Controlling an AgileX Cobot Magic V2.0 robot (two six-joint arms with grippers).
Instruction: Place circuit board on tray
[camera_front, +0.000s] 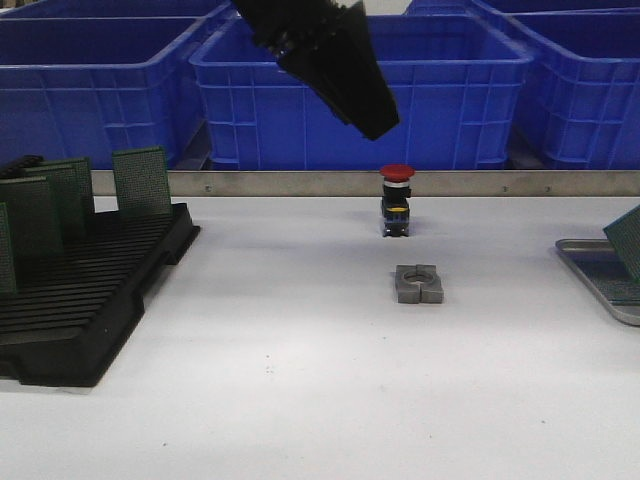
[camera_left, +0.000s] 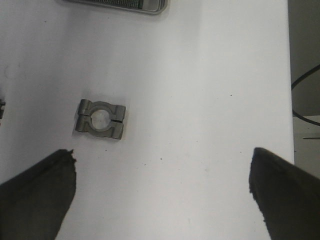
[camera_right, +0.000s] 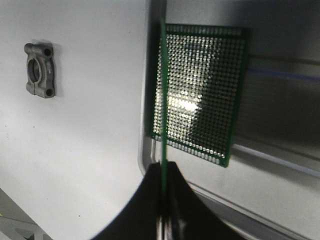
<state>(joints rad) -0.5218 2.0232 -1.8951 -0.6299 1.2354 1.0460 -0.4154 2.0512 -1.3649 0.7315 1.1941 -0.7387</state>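
My right gripper (camera_right: 163, 175) is shut on a green circuit board (camera_right: 163, 95), seen edge-on and held upright over the near rim of the grey metal tray (camera_right: 144, 150). Another perforated green board (camera_right: 205, 90) lies flat in the tray right beside it. In the front view the held board (camera_front: 628, 240) shows at the far right edge above the tray (camera_front: 590, 262); the right gripper itself is out of that frame. My left gripper (camera_left: 162, 187) is open and empty, high over the table's middle (camera_front: 335, 65).
A black slotted rack (camera_front: 90, 290) at the left holds several upright green boards (camera_front: 141, 180). A grey metal clamp block (camera_front: 418, 283) and a red push button (camera_front: 396, 200) sit mid-table. Blue crates (camera_front: 360, 90) stand behind a metal rail.
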